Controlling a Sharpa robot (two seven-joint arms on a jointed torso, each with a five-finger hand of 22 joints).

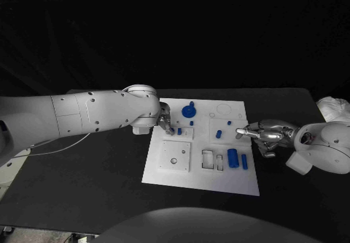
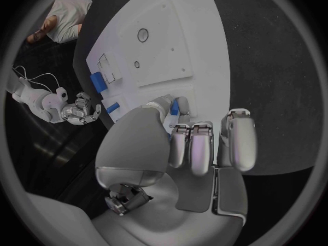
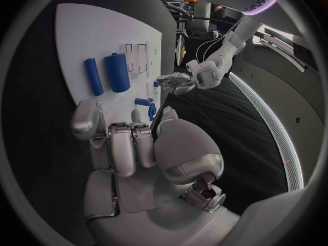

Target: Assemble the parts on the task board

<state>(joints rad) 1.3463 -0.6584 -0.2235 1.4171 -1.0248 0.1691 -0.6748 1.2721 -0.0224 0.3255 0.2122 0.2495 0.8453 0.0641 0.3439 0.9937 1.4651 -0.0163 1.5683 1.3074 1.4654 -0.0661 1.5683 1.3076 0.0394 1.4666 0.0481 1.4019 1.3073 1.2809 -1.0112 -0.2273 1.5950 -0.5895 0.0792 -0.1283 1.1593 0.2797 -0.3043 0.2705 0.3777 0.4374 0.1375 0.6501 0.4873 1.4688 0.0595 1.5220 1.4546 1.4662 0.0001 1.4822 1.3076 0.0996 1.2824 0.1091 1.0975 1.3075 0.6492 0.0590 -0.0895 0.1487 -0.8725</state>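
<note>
The white task board (image 1: 166, 172) lies mid-table. My left hand (image 1: 165, 123) is over the board's left part and pinches a blue peg (image 2: 175, 108) between thumb and fingertips; the peg (image 1: 179, 131) stands at a raised white block. My right hand (image 1: 264, 134) reaches over the board's right edge, fingers curled, with nothing in its grip. On the board there are also a round blue knob (image 1: 189, 110), a short peg (image 1: 219, 134), a thick blue cylinder (image 1: 232, 158) and a thinner one (image 1: 244, 161).
A square white block with a round hole (image 1: 176, 156) and a slotted frame (image 1: 213, 159) sit on the board's near half. A cable (image 1: 54, 147) lies on the table at the left. Something white (image 1: 334, 107) lies at the table's far right.
</note>
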